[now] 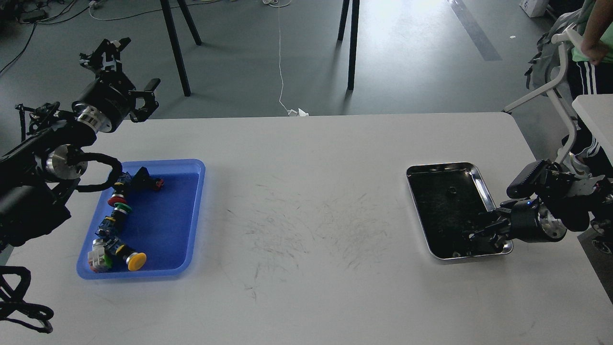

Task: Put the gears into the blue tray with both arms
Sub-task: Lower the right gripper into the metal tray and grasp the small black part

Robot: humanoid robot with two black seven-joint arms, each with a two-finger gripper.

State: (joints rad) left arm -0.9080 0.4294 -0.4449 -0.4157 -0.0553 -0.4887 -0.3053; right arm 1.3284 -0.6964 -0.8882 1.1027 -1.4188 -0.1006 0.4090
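The blue tray [165, 225] lies on the table's left side. On the right is a steel tray [440, 166] with a dark inside, where one small black gear [450, 191] shows near the middle. Other gears are hard to pick out against the dark bottom. My right gripper [476, 235] reaches low into the steel tray's near right corner; its dark fingers merge with the tray, so their state is unclear. Past the blue tray's far left corner, my left gripper [128, 72] is raised above the table's back edge, with fingers spread and nothing between them.
Several colourful push-button switches [117, 211] lie along the blue tray's left half. A person [591, 43] and a white chair frame [558, 81] stand beyond the right table edge, beside another table's corner [596, 115]. Black stand legs [352, 43] rise from the floor behind.
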